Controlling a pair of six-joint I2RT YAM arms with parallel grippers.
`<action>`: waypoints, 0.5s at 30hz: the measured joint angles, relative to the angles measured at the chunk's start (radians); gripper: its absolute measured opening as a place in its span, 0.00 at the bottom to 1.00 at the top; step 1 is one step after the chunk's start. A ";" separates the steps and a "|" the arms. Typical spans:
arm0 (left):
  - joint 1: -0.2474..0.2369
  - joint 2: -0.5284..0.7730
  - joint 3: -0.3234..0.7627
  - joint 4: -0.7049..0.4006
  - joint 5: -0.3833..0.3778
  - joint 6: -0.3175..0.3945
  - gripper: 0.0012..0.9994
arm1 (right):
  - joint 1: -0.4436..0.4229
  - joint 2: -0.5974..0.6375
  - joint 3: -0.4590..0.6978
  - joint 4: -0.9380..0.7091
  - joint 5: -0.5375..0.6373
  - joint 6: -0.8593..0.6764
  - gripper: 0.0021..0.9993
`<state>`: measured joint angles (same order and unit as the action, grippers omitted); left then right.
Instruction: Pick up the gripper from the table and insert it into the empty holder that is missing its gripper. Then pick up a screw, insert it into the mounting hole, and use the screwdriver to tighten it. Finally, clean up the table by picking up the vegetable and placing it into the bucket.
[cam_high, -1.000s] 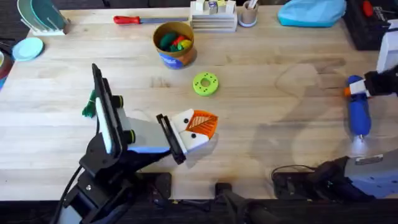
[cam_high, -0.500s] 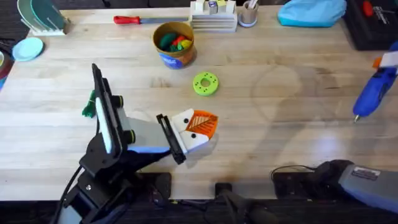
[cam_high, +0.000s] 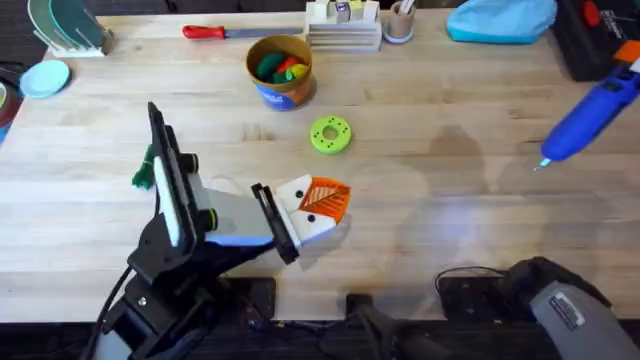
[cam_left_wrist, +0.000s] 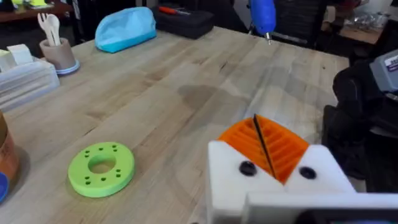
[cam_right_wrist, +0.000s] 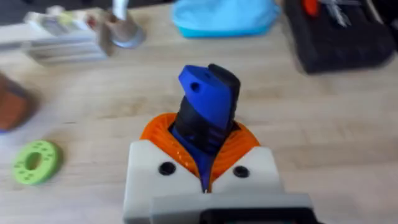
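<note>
Grippers differ: our right gripper (cam_right_wrist: 205, 165) is clenched around the screwdriver (cam_high: 588, 117) above the table's (cam_high: 450, 200) right edge; our left gripper (cam_left_wrist: 267, 155) is pressed closed.

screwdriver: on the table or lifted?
Lifted. The blue screwdriver hangs tilted above the table, clamped between the right gripper's fingers.

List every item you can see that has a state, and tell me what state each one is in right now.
Blue screwdriver: lifted off the table, tilted, tip down, clamped in the right gripper.
Left gripper: shut, holding nothing, low over the table.
Bucket: upright, with colourful toy vegetables inside.
Green ring: lying flat on the table.
Red-handled tool: lying flat at the far edge.
Green vegetable: on the table, partly hidden by the left arm.
</note>
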<state>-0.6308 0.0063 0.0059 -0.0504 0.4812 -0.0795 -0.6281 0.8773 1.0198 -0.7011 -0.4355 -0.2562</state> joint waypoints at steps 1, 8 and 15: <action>0.000 0.000 0.000 0.000 0.000 0.000 0.00 | 0.012 -0.040 -0.035 0.037 -0.032 0.021 0.02; 0.000 0.000 0.000 0.000 0.000 0.000 0.00 | 0.181 -0.296 -0.211 0.291 -0.169 0.203 0.02; 0.000 0.000 0.000 0.000 0.000 0.000 0.00 | 0.420 -0.440 -0.300 0.551 -0.213 0.362 0.02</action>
<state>-0.6308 0.0063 0.0059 -0.0505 0.4812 -0.0792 -0.2085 0.4371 0.7200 -0.1500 -0.6483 0.1059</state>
